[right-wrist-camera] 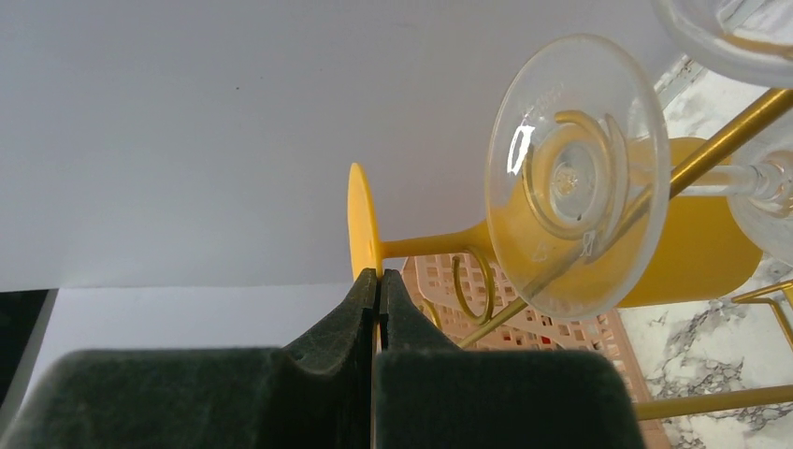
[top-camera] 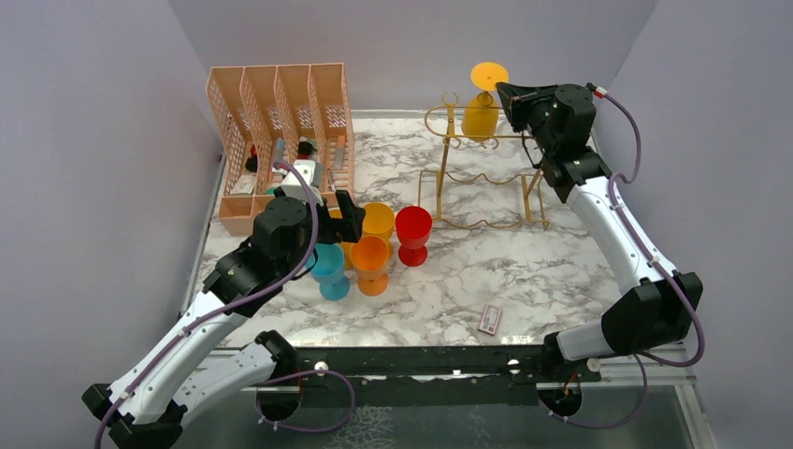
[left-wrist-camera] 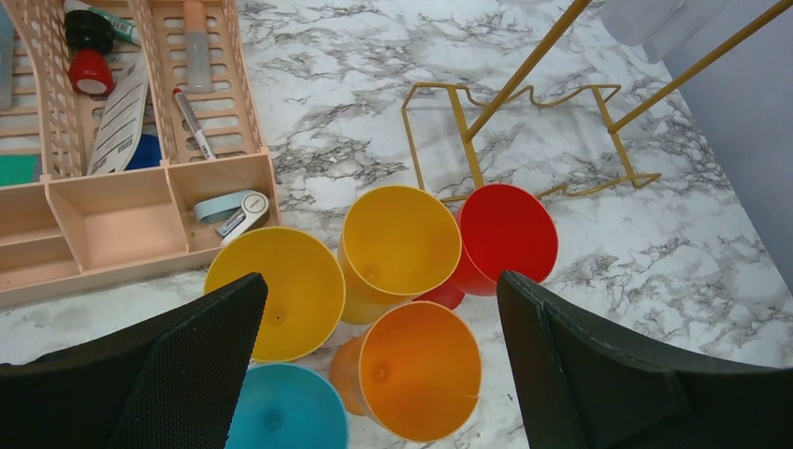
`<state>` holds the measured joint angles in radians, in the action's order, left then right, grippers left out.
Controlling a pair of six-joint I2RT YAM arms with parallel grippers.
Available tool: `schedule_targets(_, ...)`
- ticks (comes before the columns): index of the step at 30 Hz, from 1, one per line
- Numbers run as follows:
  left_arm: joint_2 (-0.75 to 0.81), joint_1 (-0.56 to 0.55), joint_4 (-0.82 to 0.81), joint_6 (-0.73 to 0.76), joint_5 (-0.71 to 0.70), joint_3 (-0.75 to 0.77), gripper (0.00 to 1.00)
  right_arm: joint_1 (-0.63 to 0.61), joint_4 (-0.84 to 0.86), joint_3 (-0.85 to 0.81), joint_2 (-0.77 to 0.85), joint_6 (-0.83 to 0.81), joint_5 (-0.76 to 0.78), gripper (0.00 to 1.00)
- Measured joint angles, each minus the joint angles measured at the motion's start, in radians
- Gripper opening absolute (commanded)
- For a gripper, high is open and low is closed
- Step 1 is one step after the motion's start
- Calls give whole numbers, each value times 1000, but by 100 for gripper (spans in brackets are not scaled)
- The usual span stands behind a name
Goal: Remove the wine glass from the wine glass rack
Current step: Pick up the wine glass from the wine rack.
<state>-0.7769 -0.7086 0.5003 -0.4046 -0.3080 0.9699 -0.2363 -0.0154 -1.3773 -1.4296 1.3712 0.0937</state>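
Observation:
A yellow wine glass point(top-camera: 482, 114) hangs upside down at the gold wire wine glass rack point(top-camera: 486, 178), its round foot point(top-camera: 489, 75) above the top rail. My right gripper point(top-camera: 510, 94) is shut on the rim of that foot; in the right wrist view the jaws point(right-wrist-camera: 377, 273) pinch the yellow disc point(right-wrist-camera: 361, 220) edge-on, and the stem runs right past a curled hook point(right-wrist-camera: 472, 285). Clear glasses point(right-wrist-camera: 575, 178) hang beside it on the rack. My left gripper point(left-wrist-camera: 382, 281) is open, hovering over a cluster of coloured cups with nothing between its fingers.
Red point(top-camera: 413, 229), orange point(top-camera: 370, 257), teal point(top-camera: 329, 269) and yellow point(top-camera: 379, 220) cups stand together left of centre. A peach lattice organiser point(top-camera: 281, 140) with small items fills the back left. A small card point(top-camera: 490, 320) lies near the front edge. Walls close in on three sides.

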Motion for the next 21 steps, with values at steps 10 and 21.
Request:
schedule_targets(10,-15,0,0,-7,0,0,99,0,-15,-40,-23,-23,3,1)
schedule_targets(21,-19,0,3,-8,0,0,99,-5,-17,-52,-23,-100,-45,1)
